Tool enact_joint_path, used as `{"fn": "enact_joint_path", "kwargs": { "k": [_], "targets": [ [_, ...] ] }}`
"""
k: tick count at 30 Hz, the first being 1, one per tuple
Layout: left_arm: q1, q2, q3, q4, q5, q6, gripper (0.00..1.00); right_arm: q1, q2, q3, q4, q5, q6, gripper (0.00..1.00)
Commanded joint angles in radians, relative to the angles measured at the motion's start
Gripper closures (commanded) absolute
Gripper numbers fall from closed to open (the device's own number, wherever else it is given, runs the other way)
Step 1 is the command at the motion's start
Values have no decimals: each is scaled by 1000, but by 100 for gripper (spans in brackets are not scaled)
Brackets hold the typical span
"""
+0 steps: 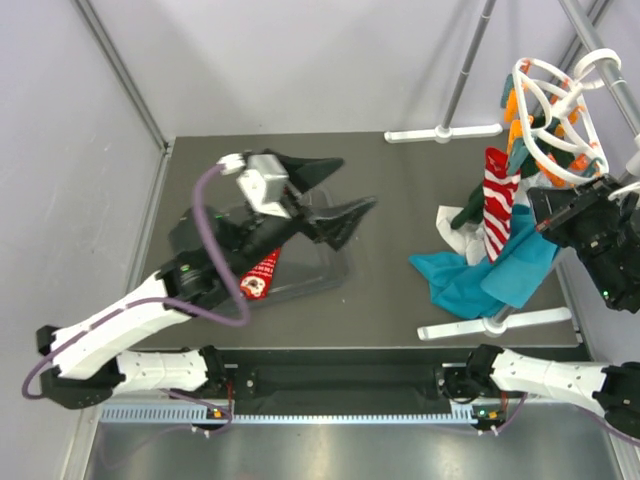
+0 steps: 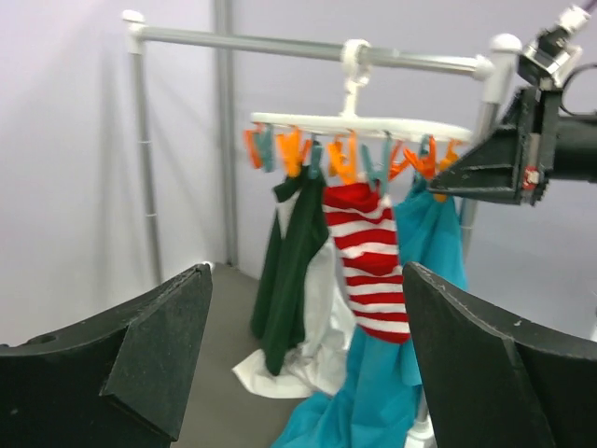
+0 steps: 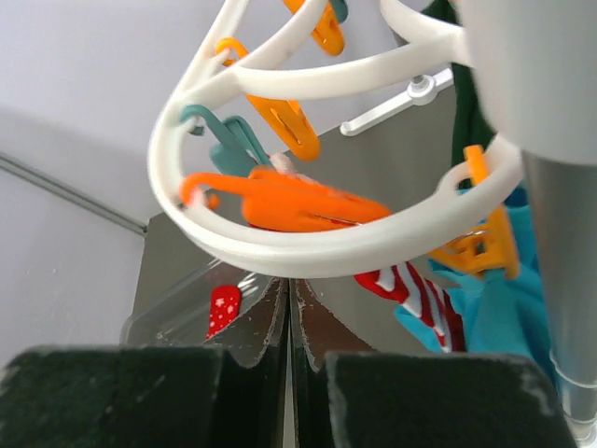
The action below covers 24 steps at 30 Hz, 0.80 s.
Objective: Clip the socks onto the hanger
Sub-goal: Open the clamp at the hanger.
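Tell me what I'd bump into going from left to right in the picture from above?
dotted red sock → left pincer, wide open → striped sock → hanger with its orange pegs. The blue cloth spreads under the striped sock, so I left it out.

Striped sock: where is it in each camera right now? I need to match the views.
Top external: the striped sock hangs right of centre, under the hanger, above the teal cloth.
Left wrist: the sock is mid-picture, hanging under the hanger between dark green cloth and teal cloth.
Right wrist: a small part shows at lower right, below the hanger's rim.
Shared landmark: the white hanger.
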Motion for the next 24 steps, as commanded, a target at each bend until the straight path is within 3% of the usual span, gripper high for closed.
{"fn": "enact_joint_path", "kwargs": {
  "k": [1,5,11,24],
  "targets": [
    [1,171,11,102,165,-33,12,-6,-15,1,48,-65,-26,100],
    [0,425,204,161,300,-61,14,-7,-32,1,56,-82,-18,100],
    [0,637,415,210,334,-86,17,-6,-48,11,51,-59,-21,100],
    [1,779,554,331,412,-91,26,-7,-44,59,38,-8,-76,89]
  ]
}}
